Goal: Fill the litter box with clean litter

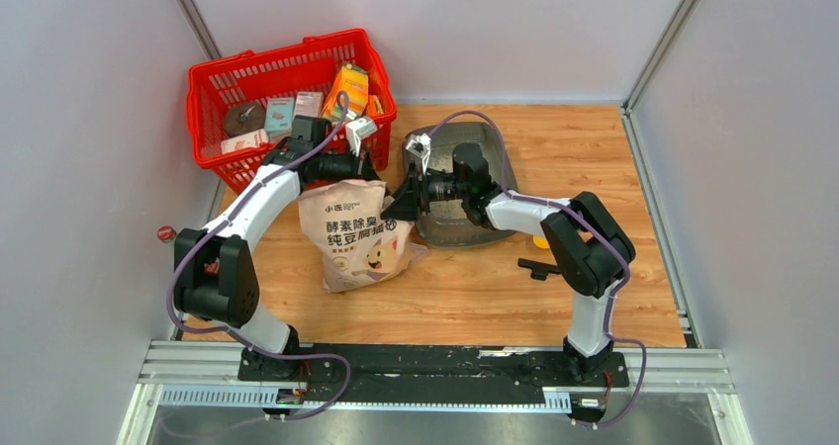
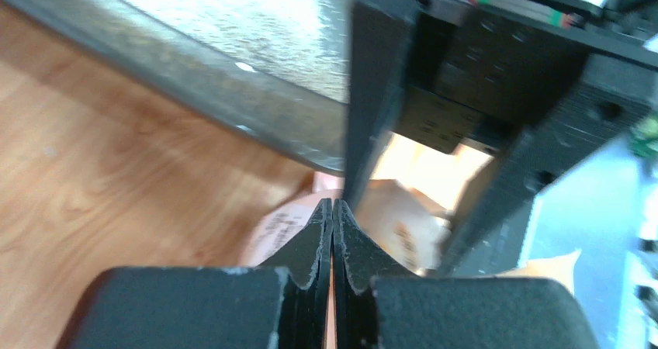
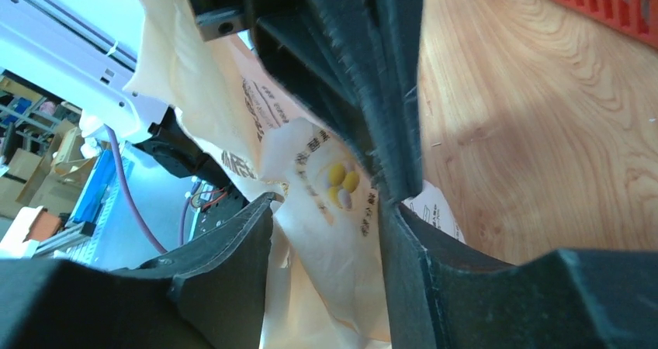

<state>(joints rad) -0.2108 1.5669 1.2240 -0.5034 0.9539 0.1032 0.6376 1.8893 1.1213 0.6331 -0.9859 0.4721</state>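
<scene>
Looking down from above, you see the bag (image 1: 361, 232) standing on the table (image 1: 594, 148), between the two arms and a little tilted, with its printed face toward the bases. The litter box (image 1: 450, 225) lies flat just to the right of the bag, partly hidden under the right arm. The basket (image 1: 213, 89) sits at the far left corner, well behind the bag.

Your left gripper (image 1: 364, 175) reaches in at the bag's top edge. In the left wrist view its fingers (image 2: 314, 244) are pressed together, and the right wrist view shows them beside the paper of the bag's mouth.

Your right gripper (image 1: 398, 205) is at the bag's top right corner, close to the left one. Its fingers (image 3: 233, 264) are spread apart, with a fold of bag paper hanging between them. The paper reaches both fingers.

In the left wrist view the box's rim (image 2: 233, 105) runs across the frame just beyond the bag. The floor of the box there is bright and speckled; you cannot tell whether that is litter or glare. No litter shows at the bag's mouth.

A yellow scoop (image 1: 541, 240) peeks out beside the right arm's elbow, near the box's right edge.
</scene>
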